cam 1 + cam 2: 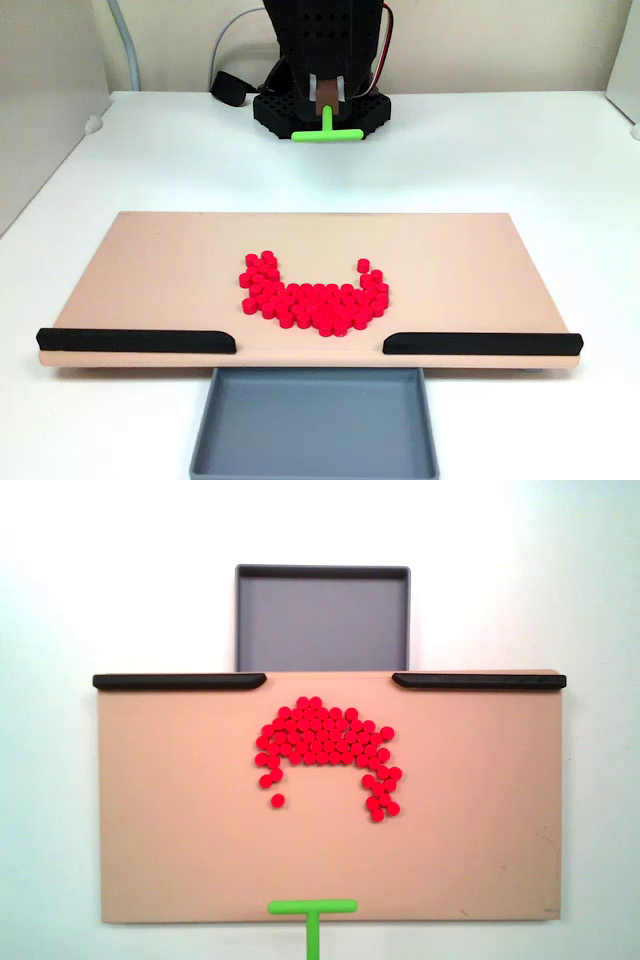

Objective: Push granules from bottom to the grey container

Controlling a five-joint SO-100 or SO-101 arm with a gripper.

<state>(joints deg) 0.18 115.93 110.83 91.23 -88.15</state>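
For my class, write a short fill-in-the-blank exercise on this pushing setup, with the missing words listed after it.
1. The granules are coloured ____.
2. The grey container holds ____ granules.
3. The gap between the two black strips opens onto the ____.
4. The green T-shaped pusher is ____ the granules, not touching them.

Missing words: red; no; grey container; apart from

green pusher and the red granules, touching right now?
Apart. In a fixed view from above, the green pusher sits at the board's near edge, with bare board between it and the granules.
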